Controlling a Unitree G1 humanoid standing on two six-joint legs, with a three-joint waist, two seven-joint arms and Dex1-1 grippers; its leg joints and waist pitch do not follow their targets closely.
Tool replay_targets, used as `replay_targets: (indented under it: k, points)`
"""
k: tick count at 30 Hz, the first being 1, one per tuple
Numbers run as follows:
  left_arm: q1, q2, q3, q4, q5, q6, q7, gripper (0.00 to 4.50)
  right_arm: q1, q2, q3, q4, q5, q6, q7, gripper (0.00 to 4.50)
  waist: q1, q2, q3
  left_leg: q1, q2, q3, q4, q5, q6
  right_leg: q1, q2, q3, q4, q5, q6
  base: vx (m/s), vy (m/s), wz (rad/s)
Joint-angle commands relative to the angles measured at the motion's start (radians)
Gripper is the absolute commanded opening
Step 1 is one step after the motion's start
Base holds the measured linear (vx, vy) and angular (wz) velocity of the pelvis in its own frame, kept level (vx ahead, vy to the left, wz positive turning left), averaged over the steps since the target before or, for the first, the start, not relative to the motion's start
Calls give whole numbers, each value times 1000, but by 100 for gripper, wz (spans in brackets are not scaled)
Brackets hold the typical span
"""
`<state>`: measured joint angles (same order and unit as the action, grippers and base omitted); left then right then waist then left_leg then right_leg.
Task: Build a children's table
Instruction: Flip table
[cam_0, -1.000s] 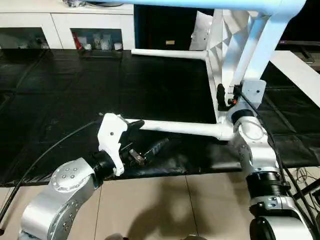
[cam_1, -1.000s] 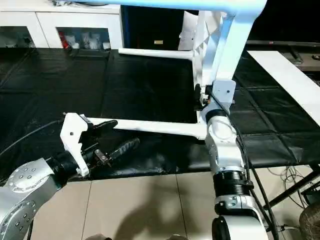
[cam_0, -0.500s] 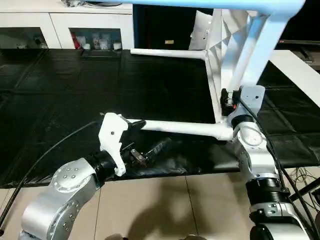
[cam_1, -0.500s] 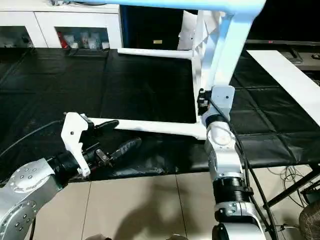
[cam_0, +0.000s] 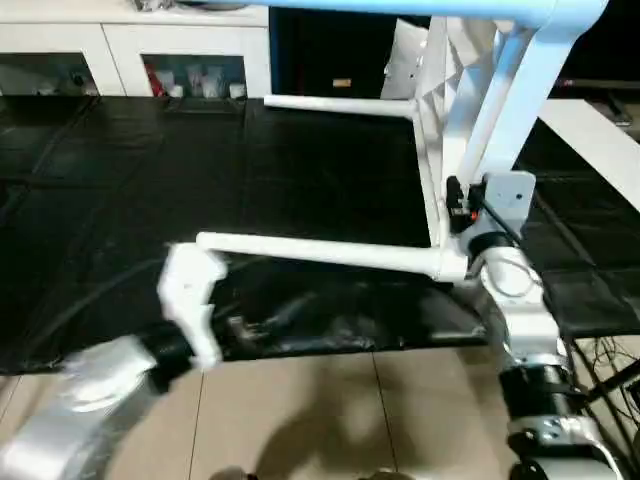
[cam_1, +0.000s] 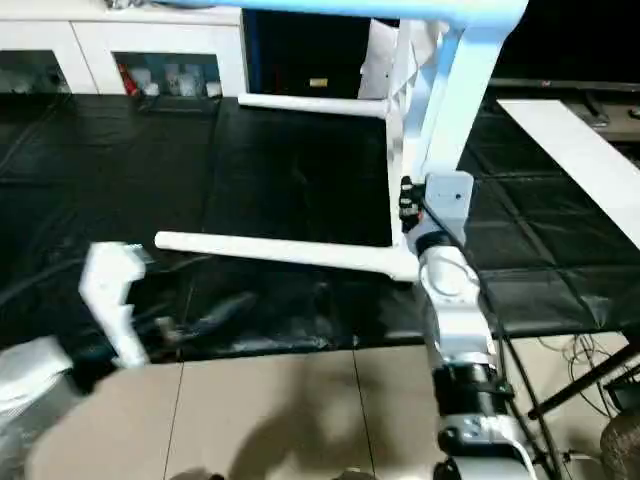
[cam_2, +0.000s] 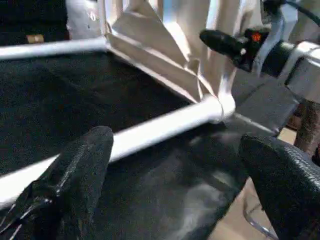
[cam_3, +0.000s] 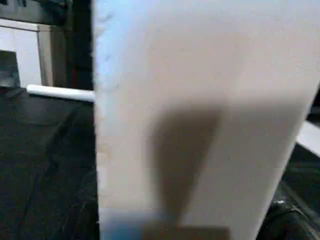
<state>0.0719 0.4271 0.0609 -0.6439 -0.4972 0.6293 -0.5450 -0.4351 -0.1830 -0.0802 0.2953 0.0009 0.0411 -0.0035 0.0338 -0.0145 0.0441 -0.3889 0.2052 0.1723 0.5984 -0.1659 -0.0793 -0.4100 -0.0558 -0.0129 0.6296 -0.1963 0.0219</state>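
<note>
The white children's table (cam_0: 432, 150) stands on its side on the black mat, its ribbed top on edge. One leg (cam_0: 320, 253) lies level toward the left. Another leg (cam_0: 340, 104) lies level farther back. A third leg (cam_0: 515, 95) runs left from the upper end of the table top. My right gripper (cam_0: 462, 195) sits at the lower part of the table top's edge, close against it. My left gripper (cam_0: 262, 320) is open below the near leg's free end. Its two black fingers (cam_2: 82, 170) are spread wide with the near leg (cam_2: 160, 125) running past beyond them.
A white cabinet with glass doors (cam_0: 130, 55) lines the back. A flat white board (cam_0: 590, 140) lies at the right on the mat. The mat's front edge (cam_0: 330, 348) meets tiled floor, and cables (cam_0: 600, 350) hang at the lower right.
My left arm has pulled back to the left, away from the near leg's free end, which now stands clear. My right gripper has shifted slightly downward at the table top's edge.
</note>
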Motion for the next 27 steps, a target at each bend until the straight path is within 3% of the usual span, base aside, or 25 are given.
replay_targets:
  k: [1,5,7,8,9,11,12,13,16,17,19,21,22,23,26,27]
  points:
    - [-24,23,7,-39,-18,0,-10,450,-27,-84,64,-115,-101,-26,79,193,2,-2,-53,17,2,4,-67,-282,-43,34,-29,22,-81,-232,-89,0,0,0]
    - [-60,49,10,-68,-32,30,-9,450,-48,-167,85,-158,-148,-22,137,193,2,-11,-55,9,-1,8,-59,-230,-26,43,-31,25,-76,-197,-84,0,0,0]
    - [-87,60,16,-74,-41,42,-9,450,-70,-215,91,-169,-164,-10,174,193,3,-6,-56,11,-2,9,-55,-203,-20,42,-30,25,-74,-187,-88,0,0,0]
    - [-156,71,39,-71,-50,52,-2,450,-115,-293,91,-173,-180,24,228,193,2,-7,-56,13,-3,10,-54,-205,-19,41,-26,24,-73,-187,-94,0,0,0]
    - [-158,71,40,-71,-50,52,-1,450,-116,-295,91,-173,-180,25,229,193,5,-8,-56,17,-3,12,-51,-208,-14,40,-25,24,-74,-193,-100,0,0,0]
    - [-208,78,55,-70,-47,47,17,450,-138,-336,102,-172,-191,46,251,193,6,-10,-53,13,-4,14,-49,-200,-7,41,-28,25,-75,-198,-102,0,0,0]
    - [-228,81,60,-70,-48,44,25,450,-146,-351,108,-172,-193,56,259,193,10,-5,-56,14,-3,13,-47,-179,-8,44,-30,25,-71,-184,-104,0,0,0]
    - [-271,74,78,-70,-64,44,46,450,-160,-367,113,-167,-199,65,269,193,8,-11,-56,12,-3,15,-46,-173,-6,44,-28,25,-71,-175,-107,0,0,0]
    - [-358,73,112,-68,-78,29,67,450,-196,-395,125,-148,-218,69,289,194,17,-7,-58,14,-3,15,-44,-154,-4,45,-30,24,-66,-150,-126,0,0,0]
    - [-378,86,116,-69,-64,13,58,450,-210,-403,128,-142,-225,67,294,194,17,-14,-58,11,-3,16,-43,-150,-2,45,-29,24,-67,-150,-124,0,0,0]
    - [-424,102,125,-67,-39,-18,58,450,-243,-430,140,-120,-233,80,309,194,23,-10,-62,13,-2,15,-40,-127,3,47,-30,23,-61,-124,-123,0,0,0]
    - [-463,120,126,-61,4,-63,57,450,-277,-457,151,-94,-241,90,328,194,27,-10,-61,14,-1,16,-38,-117,7,45,-29,23,-61,-106,-129,0,0,0]
    - [-504,135,124,-43,75,-130,76,450,-313,-484,163,-68,-244,99,352,195,29,-12,-61,14,0,16,-37,-119,10,46,-31,23,-60,-106,-131,0,0,0]
    - [-504,135,124,-43,75,-130,76,450,-313,-484,163,-68,-244,99,352,195,29,-12,-60,13,1,16,-37,-125,10,46,-31,22,-61,-113,-130,0,0,0]
    - [-553,217,95,29,284,-213,170,450,-392,-529,184,-13,-254,103,402,195,31,-12,-60,11,0,16,-34,-122,7,47,-33,22,-58,-120,-125,0,0,0]
    - [-556,239,84,49,322,-207,192,450,-409,-536,190,-2,-256,101,417,195,30,-18,-59,12,2,17,-33,-134,7,44,-33,22,-61,-136,-122,0,0,0]
